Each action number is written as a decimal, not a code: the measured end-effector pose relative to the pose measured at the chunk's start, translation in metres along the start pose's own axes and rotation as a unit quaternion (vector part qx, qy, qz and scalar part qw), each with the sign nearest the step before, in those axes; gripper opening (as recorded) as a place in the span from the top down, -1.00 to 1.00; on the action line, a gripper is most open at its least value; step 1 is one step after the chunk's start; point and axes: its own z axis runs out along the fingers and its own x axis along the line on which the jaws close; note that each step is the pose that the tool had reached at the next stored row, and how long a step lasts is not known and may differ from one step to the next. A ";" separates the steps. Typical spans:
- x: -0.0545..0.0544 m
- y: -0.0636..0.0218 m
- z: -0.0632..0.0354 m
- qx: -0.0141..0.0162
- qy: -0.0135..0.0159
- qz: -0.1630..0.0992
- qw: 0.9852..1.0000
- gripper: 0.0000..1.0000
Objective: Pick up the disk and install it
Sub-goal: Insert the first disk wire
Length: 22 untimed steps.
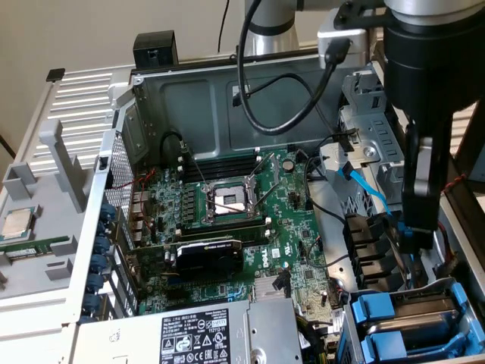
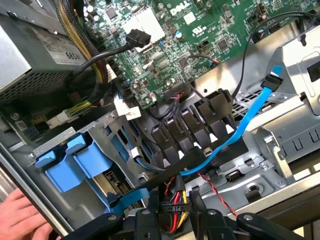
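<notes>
Two blue plastic carrier fronts (image 1: 377,309) (image 2: 75,162) sit side by side, slotted in the drive cage (image 1: 474,326) at the case's near corner on the exterior view's right. The disk's metal body is hidden, and I cannot tell which carrier holds it. My gripper (image 1: 419,235) (image 2: 177,217) hangs just above the cage, over the black cable clips (image 2: 192,132). Its fingers (image 2: 145,220) stand apart, open, gripping nothing. Between them lies a black power plug (image 2: 172,207) with red and yellow wires, a gap on each side.
A blue data cable (image 2: 250,112) and black leads cross under the gripper. The motherboard (image 1: 227,220) fills the case; the grey power supply (image 1: 204,334) lies at the near edge. A CPU chip (image 1: 19,224) rests outside on the exterior view's left. A person's hand (image 2: 20,215) holds the case rim.
</notes>
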 end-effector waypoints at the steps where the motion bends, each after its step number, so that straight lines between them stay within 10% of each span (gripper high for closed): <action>1: -0.001 0.0009 -0.0004 0.006 0.004 -0.001 1.000 0.30; 4: -0.003 0.0040 -0.0012 0.022 0.016 -0.003 1.000 0.30; 8: -0.005 0.0098 -0.0029 0.036 0.028 -0.006 0.999 0.30; 15: -0.004 0.0182 -0.0049 0.055 0.034 -0.005 0.998 0.30; 22: -0.004 0.0190 -0.0021 0.054 0.047 0.035 0.997 0.30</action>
